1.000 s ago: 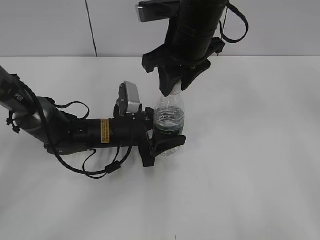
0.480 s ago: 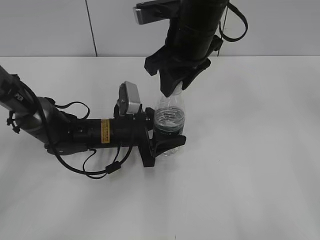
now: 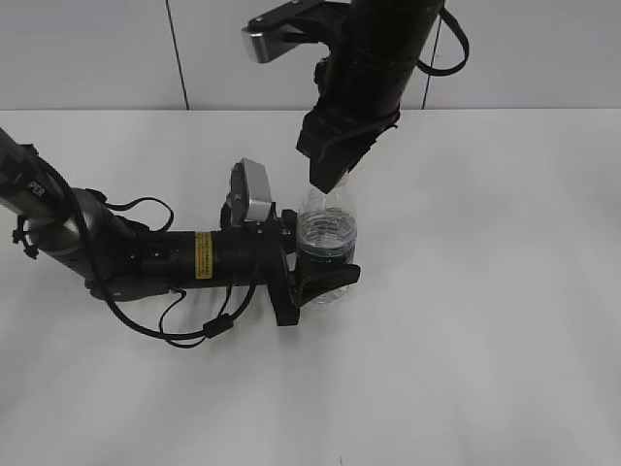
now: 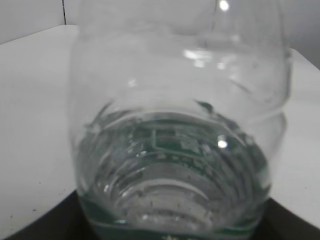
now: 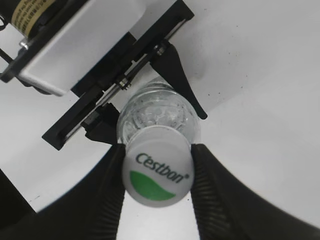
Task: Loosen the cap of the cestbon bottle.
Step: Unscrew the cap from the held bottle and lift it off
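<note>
The clear Cestbon bottle stands upright on the white table, with some water and a dark green label band. My left gripper lies low from the left and is shut on the bottle's lower body; in the left wrist view the bottle fills the frame. My right gripper comes down from above and is shut on the cap. In the right wrist view the white cap, with green mark and "Cestbon" lettering, sits squeezed between both ribbed black fingers. In the exterior view the cap is hidden by the fingers.
The white table extends to the right and front. A grey wall panel stands behind. The left arm's body and cables lie across the left part of the table.
My right wrist has turned about the bottle's axis while shut on the cap, so the gripper now shows edge-on. The bottle and left gripper have stayed in place.
</note>
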Available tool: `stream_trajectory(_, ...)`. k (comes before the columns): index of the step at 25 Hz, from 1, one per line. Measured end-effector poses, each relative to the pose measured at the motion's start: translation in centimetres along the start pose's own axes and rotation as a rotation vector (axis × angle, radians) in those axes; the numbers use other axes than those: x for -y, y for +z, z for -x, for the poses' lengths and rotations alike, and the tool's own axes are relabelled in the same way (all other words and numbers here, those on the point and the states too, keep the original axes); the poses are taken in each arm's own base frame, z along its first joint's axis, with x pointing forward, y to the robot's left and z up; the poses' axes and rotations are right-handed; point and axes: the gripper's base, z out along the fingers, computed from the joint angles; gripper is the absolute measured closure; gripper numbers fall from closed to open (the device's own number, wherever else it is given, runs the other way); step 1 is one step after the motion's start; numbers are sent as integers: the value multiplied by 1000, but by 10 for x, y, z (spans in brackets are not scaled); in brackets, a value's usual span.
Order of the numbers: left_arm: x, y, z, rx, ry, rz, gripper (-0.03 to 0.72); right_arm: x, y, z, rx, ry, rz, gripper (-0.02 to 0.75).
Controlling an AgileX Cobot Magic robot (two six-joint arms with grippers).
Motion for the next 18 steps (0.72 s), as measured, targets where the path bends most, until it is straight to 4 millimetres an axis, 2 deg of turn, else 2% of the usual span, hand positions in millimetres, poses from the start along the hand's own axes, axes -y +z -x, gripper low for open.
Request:
stream_trajectory(6, 0, 0, 0, 0, 1, 0, 279, 0, 0, 0, -1, -94, -1, 436)
stream_trajectory(18, 0, 0, 0, -3, 15, -3, 279, 0, 0, 0, 2, -560, 2, 436)
